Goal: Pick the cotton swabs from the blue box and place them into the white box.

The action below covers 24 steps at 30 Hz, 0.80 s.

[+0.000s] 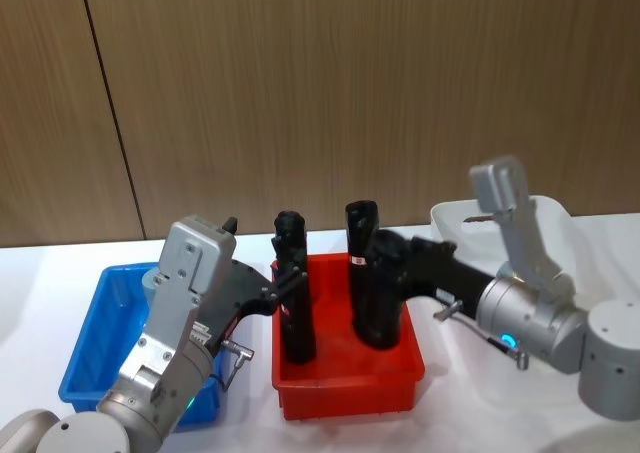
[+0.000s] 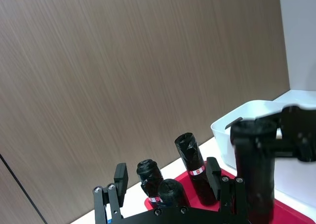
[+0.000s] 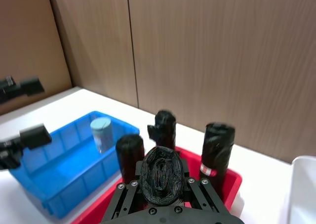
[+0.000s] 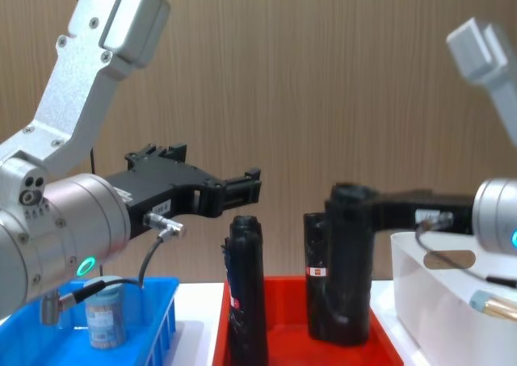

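Chest view: one cotton swab jar [image 4: 104, 315] stands upright in the blue box [image 4: 137, 327] at far left. Left gripper [image 4: 242, 188], open and empty, hangs high above the red tray [image 4: 300, 326]; jar lies down and left of it. Right gripper [image 4: 349, 212] clamps a black tube [image 4: 347, 269]. Left arm is nearer. White box [image 4: 440, 289] sits right.

R fingers [image 3: 160, 177] grip black tube [image 3: 161, 173]; swab jar [image 3: 101, 134] in blue box [image 3: 59, 177].

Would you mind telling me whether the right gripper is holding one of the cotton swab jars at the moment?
No, the right gripper is closed around a black tube over the red tray.
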Tool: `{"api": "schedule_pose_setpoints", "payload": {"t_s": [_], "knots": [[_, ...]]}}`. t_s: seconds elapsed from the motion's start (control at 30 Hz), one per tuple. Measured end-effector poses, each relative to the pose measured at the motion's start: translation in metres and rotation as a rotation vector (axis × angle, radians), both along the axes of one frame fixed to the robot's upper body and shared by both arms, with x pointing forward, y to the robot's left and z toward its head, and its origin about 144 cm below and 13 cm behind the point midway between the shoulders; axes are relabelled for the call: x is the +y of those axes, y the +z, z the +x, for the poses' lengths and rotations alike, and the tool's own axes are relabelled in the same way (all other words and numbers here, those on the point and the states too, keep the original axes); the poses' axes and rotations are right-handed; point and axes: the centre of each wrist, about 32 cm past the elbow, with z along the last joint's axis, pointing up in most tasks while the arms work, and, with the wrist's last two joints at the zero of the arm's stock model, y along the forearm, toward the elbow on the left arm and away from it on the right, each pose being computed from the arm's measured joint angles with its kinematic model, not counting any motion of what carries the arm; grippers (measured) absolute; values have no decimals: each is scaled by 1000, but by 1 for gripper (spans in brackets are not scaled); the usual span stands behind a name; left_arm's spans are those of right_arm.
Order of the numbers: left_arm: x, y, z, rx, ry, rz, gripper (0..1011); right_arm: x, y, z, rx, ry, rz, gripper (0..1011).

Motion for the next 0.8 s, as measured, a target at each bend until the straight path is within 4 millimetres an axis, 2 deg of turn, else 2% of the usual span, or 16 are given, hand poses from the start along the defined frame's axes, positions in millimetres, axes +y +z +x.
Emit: {"api": "schedule_pose_setpoints", "payload": {"t_s": [0.4,0.8], "knots": [[0,0,0,0,0,0,1004,-23,31,-1,-106,-81,40,357],[0,0,0,0,0,0,1004,-50,46,7,-183,-196,40,357]]}}
